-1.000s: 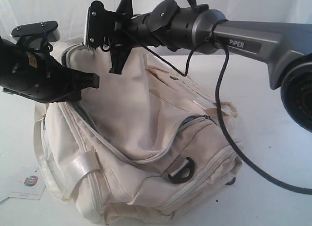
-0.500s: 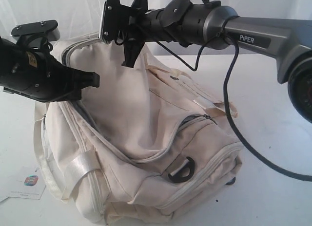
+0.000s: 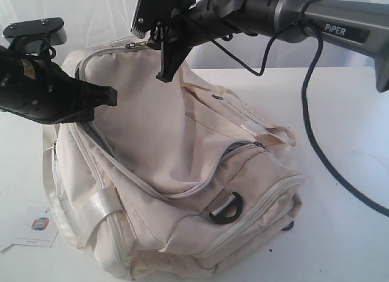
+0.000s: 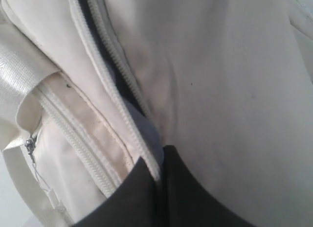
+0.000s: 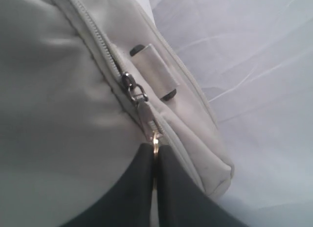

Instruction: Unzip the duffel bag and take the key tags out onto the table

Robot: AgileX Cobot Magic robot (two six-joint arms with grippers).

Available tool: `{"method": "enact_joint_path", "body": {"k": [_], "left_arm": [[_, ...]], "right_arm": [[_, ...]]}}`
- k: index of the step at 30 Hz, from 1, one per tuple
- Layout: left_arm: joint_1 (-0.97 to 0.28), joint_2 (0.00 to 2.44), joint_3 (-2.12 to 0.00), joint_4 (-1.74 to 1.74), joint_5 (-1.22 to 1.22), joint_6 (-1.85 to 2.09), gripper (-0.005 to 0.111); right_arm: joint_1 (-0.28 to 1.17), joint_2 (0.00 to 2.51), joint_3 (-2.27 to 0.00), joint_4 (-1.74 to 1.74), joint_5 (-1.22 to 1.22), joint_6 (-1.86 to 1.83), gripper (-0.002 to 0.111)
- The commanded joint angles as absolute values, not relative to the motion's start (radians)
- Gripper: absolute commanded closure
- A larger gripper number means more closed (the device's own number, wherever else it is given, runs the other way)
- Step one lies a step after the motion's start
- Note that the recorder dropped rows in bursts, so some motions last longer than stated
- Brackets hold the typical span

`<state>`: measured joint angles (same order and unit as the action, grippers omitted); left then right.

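Note:
The cream-white duffel bag (image 3: 182, 172) lies on the white table (image 3: 346, 191). At the bag's left side my left gripper (image 3: 112, 96) is shut, with the edge of the zipper tape (image 4: 146, 158) pinched between its fingers (image 4: 132, 197); dark lining (image 4: 146, 124) shows in the gap beside it. My right gripper (image 3: 164, 75) hangs over the bag's raised top and is shut on the end of a zipper pull's fabric tab, beyond the metal ring and slider (image 5: 131, 85). The key tags are hidden.
A small white card with a coloured logo (image 3: 37, 226) lies at the front left. A black D-ring (image 3: 226, 210) hangs on the bag's front. The right arm's black cable (image 3: 322, 154) loops down over the table on the right. A white curtain closes the back.
The right gripper has moved up and to the right with the zipper pull, lifting the bag's top flap. The left gripper has shifted slightly left and up.

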<state>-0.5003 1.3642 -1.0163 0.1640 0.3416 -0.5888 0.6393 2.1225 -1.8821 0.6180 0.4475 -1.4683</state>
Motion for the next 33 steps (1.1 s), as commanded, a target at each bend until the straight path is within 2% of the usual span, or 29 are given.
{"method": "enact_joint_path", "body": {"k": [1,8,12,16,29,31,33], "left_arm": [[-0.5,1.332,-1.022,0.171,0.332,-0.584,0.106],[-0.5,1.307,-1.022,0.181,0.352,-0.581,0.106],[-0.5,1.305,-1.022,0.187,0.352,-0.581,0.106],[-0.5,1.305,-1.022,0.187,0.345,-0.581,0.106],[-0.5,1.305,-1.022,0.187,0.345,-0.581,0.106],[-0.5,1.305,-1.022,0.187,0.349,-0.581,0.106],[-0.5,1.305,-1.022,0.187,0.351,-0.581,0.105]], "right_arm": [[0.625,2.108,-1.882,0.603,0.436,-1.458,0.108],[0.619,2.096,-1.882,0.617,0.447,-1.35,0.108],[0.534,2.078,-1.882,0.636,0.476,-1.197,0.108],[0.478,2.082,-1.882,0.67,0.494,-1.199,0.108],[0.417,2.144,-1.882,0.667,0.482,-1.11,0.108],[0.417,2.144,-1.882,0.661,0.494,-1.089,0.103],[0.417,2.144,-1.882,0.661,0.494,-1.054,0.091]]}}
